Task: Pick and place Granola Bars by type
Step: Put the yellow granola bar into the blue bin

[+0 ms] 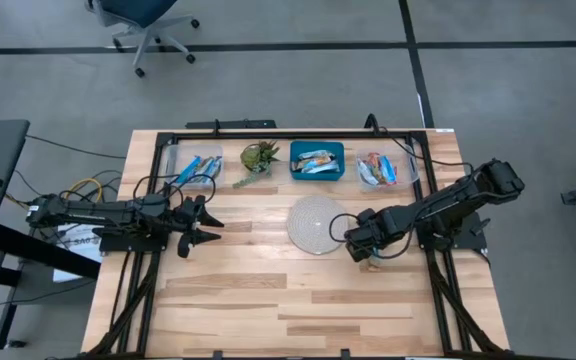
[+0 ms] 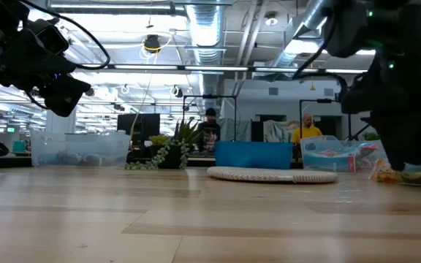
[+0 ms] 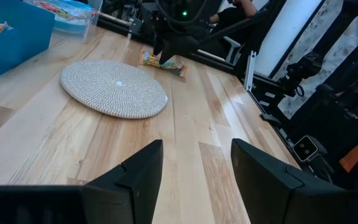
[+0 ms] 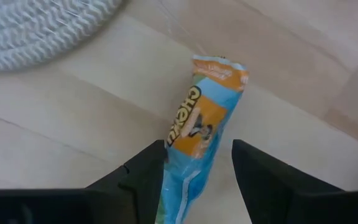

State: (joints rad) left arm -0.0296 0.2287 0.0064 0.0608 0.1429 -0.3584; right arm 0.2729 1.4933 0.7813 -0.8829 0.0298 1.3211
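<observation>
Right gripper (image 1: 372,262): low at the woven mat's (image 1: 316,224) four o'clock, fingers apart astride an orange-and-blue granola bar (image 4: 199,134) on the tabletop (image 1: 268,300).
Left gripper (image 1: 200,225): raised at nine o'clock, fingers apart, empty.

orange-and-light-blue granola bar (image 4: 199,134), pale woven mat (image 1: 318,224), blue bin (image 1: 317,160), green plant (image 1: 259,158), light wood table (image 1: 268,290)

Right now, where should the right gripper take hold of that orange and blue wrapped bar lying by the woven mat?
Across the narrow middle of the orange and blue wrapped bar, coming straight down from above. It lies flat on the wooden table, clear of the round pale woven mat. The right gripper already straddles it with fingers open on either long side, so closing there probably pinches its width.
</observation>
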